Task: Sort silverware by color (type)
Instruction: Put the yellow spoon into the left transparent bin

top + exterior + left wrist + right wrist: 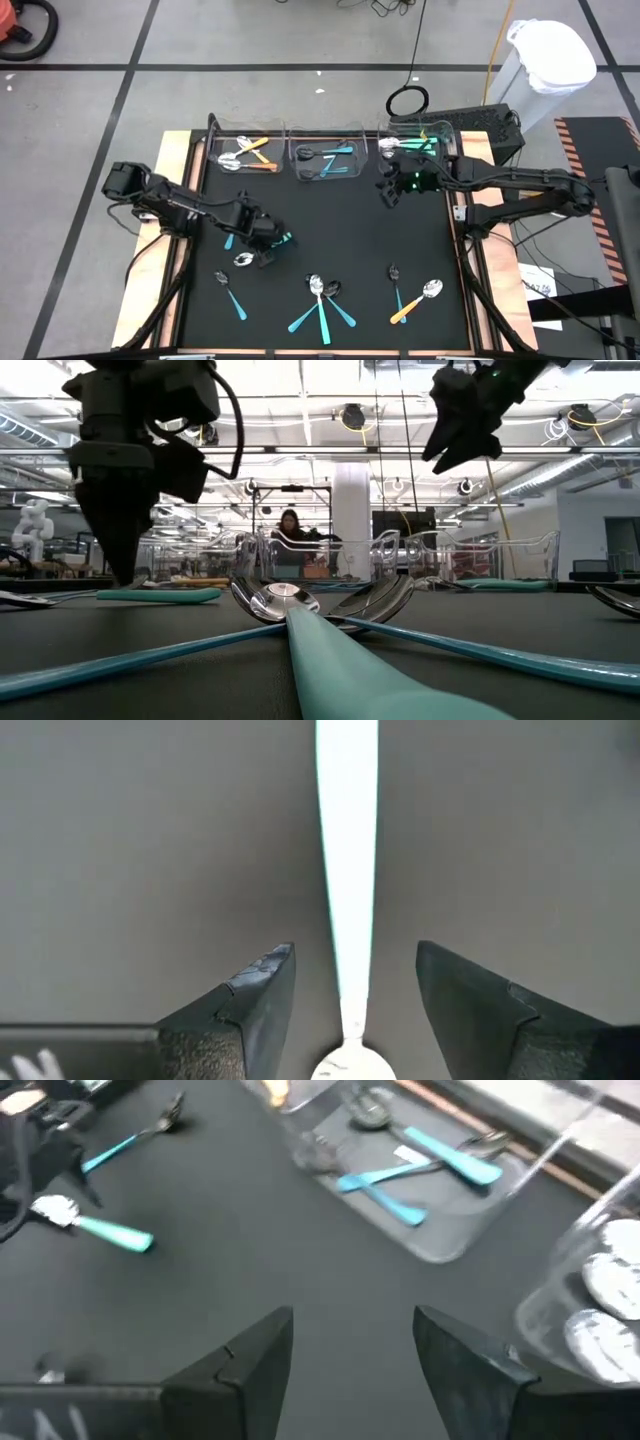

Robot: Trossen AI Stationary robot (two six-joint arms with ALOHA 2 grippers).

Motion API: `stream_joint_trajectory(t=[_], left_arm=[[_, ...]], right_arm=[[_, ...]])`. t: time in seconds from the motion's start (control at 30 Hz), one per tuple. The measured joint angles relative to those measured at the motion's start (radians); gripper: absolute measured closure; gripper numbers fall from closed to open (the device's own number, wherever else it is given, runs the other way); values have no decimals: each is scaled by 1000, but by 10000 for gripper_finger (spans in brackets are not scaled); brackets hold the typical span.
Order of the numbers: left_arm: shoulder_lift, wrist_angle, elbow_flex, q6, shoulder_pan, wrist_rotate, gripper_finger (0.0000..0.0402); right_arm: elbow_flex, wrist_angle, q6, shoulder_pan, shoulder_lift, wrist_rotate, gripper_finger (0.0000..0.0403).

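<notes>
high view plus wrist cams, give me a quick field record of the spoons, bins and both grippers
surface: black mat
bins: three clear bins along the far edge
far-left bin: orange-handled spoons
middle bin: blue-handled spoons
loose spoons: a crossed teal and blue cluster and one orange-handled spoon at the near edge
left gripper: jaws open, straddling a teal-handled spoon on the mat
right gripper: jaws open and empty, raised near the far-right bin

You see even overhead lighting; glare whitens the teal spoon handle (346,860); the right wrist view is motion-blurred.
</notes>
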Motion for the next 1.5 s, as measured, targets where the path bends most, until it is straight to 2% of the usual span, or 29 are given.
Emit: stream_joint_trajectory(t=[0.27,0.57,0.67,0.83,0.93,1.23,1.5], left_arm=[[0,20,-9,-64,-53,13,191],[0,30,85,-116,-59,27,191],[0,33,118,-115,-73,7,191],[0,39,140,-117,-102,-18,191],[0,46,140,-146,-119,-26,191],[0,111,140,-276,-168,-50,191],[0,154,140,-351,-218,-64,191]], right_arm=[[0,-85,131,146,28,-11,200],[0,-205,495,342,131,-287,200],[0,-238,446,463,153,-336,204],[0,-253,229,713,198,-270,222],[0,-232,134,813,245,-257,235],[0,-115,50,961,454,-258,259],[2,-81,42,1021,602,-247,260]])
